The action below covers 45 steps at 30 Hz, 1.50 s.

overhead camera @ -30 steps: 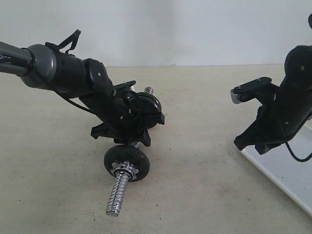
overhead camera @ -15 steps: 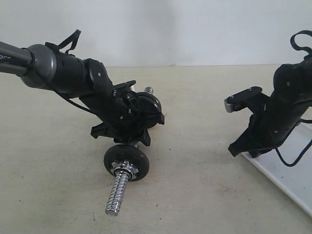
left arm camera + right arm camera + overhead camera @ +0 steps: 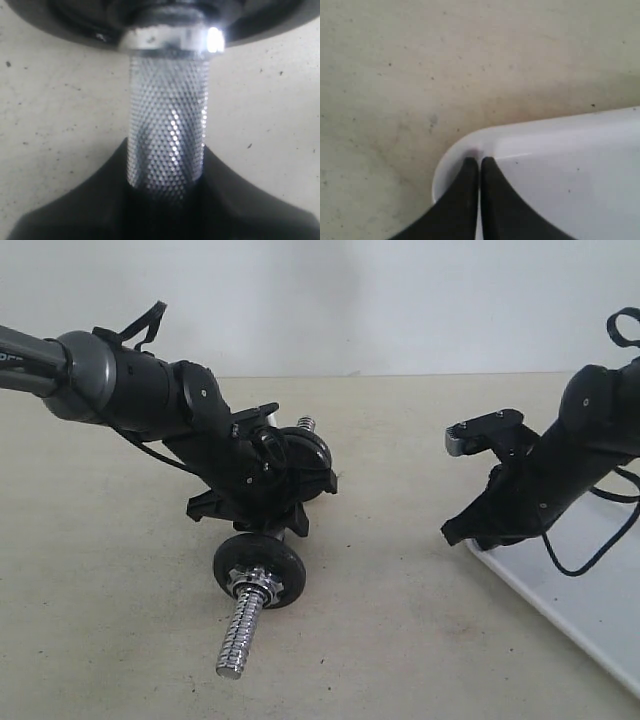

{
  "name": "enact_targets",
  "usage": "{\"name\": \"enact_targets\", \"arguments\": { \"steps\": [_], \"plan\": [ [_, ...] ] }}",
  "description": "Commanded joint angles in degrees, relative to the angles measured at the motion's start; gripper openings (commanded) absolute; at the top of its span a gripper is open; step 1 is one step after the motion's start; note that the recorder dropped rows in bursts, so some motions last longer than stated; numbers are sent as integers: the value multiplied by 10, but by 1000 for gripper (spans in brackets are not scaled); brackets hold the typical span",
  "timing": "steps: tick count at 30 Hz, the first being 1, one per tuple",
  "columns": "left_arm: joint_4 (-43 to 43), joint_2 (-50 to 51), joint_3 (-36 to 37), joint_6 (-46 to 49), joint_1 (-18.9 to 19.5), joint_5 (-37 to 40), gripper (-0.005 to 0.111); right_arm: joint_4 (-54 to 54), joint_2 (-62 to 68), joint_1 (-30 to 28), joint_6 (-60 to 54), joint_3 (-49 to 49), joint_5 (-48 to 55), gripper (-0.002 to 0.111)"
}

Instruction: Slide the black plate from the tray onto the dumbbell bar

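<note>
Knurled shiny metal dumbbell bar, glossy white tray

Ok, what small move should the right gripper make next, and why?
Probably lift it and open it. The right gripper is shut on nothing, with its tips at the tray corner, so it cannot grasp anything as it is. The left gripper clamps the bar, which looks ready.

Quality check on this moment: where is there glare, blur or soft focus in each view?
Left wrist view: knurled bar sharp, speckled with glints, blown highlight on its collar, disc beyond it soft. Right wrist view: even light, glossy tray not blown out, right gripper tips slightly blurred. Exterior view: flat light, faint shadows, tray washed pale.
</note>
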Motion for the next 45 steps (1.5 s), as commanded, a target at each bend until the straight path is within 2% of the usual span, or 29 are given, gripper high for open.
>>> {"name": "enact_targets", "arguments": {
  "steps": [1, 8, 16, 20, 27, 33, 40, 45],
  "plan": [
    [-2, -12, -4, 5, 0, -55, 4, 117, -1, 1, -95, 0, -17, 0],
    [-2, -12, -4, 5, 0, -56, 4, 327, 0, 1, -268, -14, -1, 0],
    [-2, -12, -4, 5, 0, -56, 4, 346, 14, 2, -273, -92, 48, 0],
    [6, -12, -4, 5, 0, -55, 4, 242, 8, 1, -196, -112, 48, 0],
    [13, -12, -4, 9, 0, -61, 4, -159, 0, 1, 131, -113, 80, 0],
    [13, -12, -4, 20, 0, -61, 4, -319, -29, -10, 250, -114, 84, 0],
    [12, -12, -4, 34, 0, -76, 4, -333, -37, -87, 289, -114, 201, 0],
    [11, -12, -4, 45, 0, -79, 4, -333, -37, -132, 289, -113, 235, 0]
  ]
}}
